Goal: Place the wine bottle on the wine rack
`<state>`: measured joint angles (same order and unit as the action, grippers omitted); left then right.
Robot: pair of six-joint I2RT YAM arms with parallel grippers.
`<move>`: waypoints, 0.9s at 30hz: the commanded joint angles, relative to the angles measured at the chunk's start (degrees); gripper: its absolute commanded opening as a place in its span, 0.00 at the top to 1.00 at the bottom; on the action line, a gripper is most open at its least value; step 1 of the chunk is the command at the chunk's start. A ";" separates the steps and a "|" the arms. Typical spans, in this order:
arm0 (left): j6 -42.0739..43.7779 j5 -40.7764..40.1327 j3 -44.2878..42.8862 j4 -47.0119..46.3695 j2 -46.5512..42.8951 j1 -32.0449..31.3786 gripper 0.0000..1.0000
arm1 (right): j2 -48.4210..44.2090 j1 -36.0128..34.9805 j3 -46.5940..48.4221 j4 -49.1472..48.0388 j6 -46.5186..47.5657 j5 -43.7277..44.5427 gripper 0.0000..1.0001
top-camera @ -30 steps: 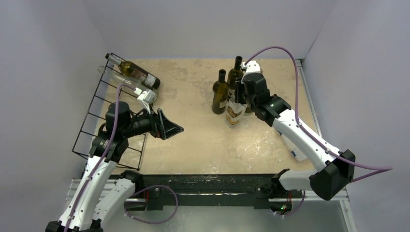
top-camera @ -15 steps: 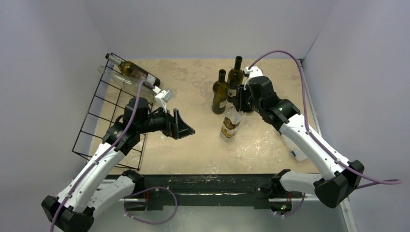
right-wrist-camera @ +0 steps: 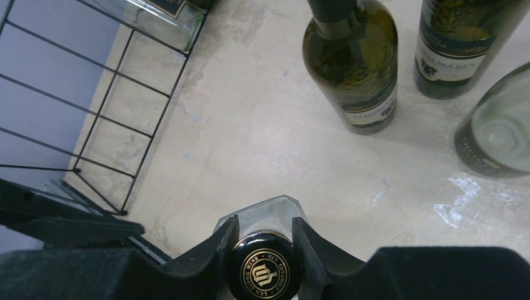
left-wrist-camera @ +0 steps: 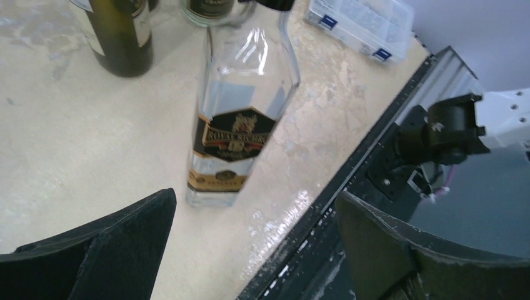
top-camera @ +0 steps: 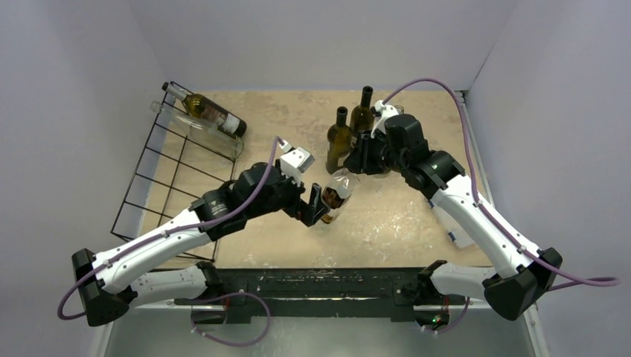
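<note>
Approx midway thru, by my read. Two bottles already lie on the wine rack (top-camera: 175,175) at its far end, by the counter's far-left corner: a dark one (top-camera: 212,113) and a clear one (top-camera: 208,134). The labelled clear bottle (top-camera: 338,192) is tilted over mid-counter, not racked yet. The right gripper (right-wrist-camera: 264,237) is clamped on its neck just under the cap. The left gripper (left-wrist-camera: 250,219) is spread wide and empty, jaws either side of the base w/o touching, which looks like a handover. Left to do: transfer, carry to the left edge, lay down. Standing dark bottles (top-camera: 339,145) wait near the far edge.

We read "WINE COMPANY LTD" on the cap (right-wrist-camera: 263,273) clamped in the right gripper (right-wrist-camera: 263,240); the label (left-wrist-camera: 234,134) on the wine bottle (left-wrist-camera: 247,69) begins "ROYAL".
</note>
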<state>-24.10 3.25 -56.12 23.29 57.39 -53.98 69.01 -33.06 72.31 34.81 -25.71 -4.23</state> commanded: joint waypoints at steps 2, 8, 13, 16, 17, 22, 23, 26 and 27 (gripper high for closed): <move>5.79 -14.43 -5.42 -2.66 5.15 -3.59 0.00 | -1.58 -0.09 3.62 -9.46 -5.79 -8.06 1.00; 3.01 -13.54 -6.64 -4.70 10.07 -3.81 0.00 | -2.08 -0.15 1.98 -10.92 -7.26 -9.37 1.00; 0.65 -11.15 -6.49 -6.96 12.39 -3.81 0.00 | -2.74 -0.10 1.27 -11.52 -8.00 -9.90 1.00; -0.06 -11.25 -6.03 -8.43 13.21 -3.86 0.00 | -2.89 -0.08 0.94 -11.88 -8.44 -10.52 1.00; -0.07 -11.59 -5.98 -8.82 13.42 -3.86 0.00 | -2.99 -0.10 0.72 -12.14 -8.61 -10.72 1.00; 0.80 -13.95 -6.86 -9.50 14.82 -4.44 0.00 | -3.22 -0.08 -0.66 -13.91 -9.94 -12.20 1.00; 0.93 -14.68 -7.05 -9.45 15.20 -4.61 0.00 | -3.33 -0.12 -0.98 -14.19 -10.22 -12.40 1.00; 1.24 -16.41 -7.78 -8.55 16.44 -5.01 0.00 | -3.74 -0.15 -1.66 -14.79 -10.81 -12.49 1.00; 1.24 -17.03 -7.88 -8.19 16.64 -5.14 0.00 | -3.91 -0.14 -1.87 -14.92 -10.99 -12.35 1.00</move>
<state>-23.18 -10.31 -61.10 16.91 73.01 -58.37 68.93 -33.06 69.67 29.30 -31.97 -12.58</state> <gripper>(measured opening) 0.998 0.370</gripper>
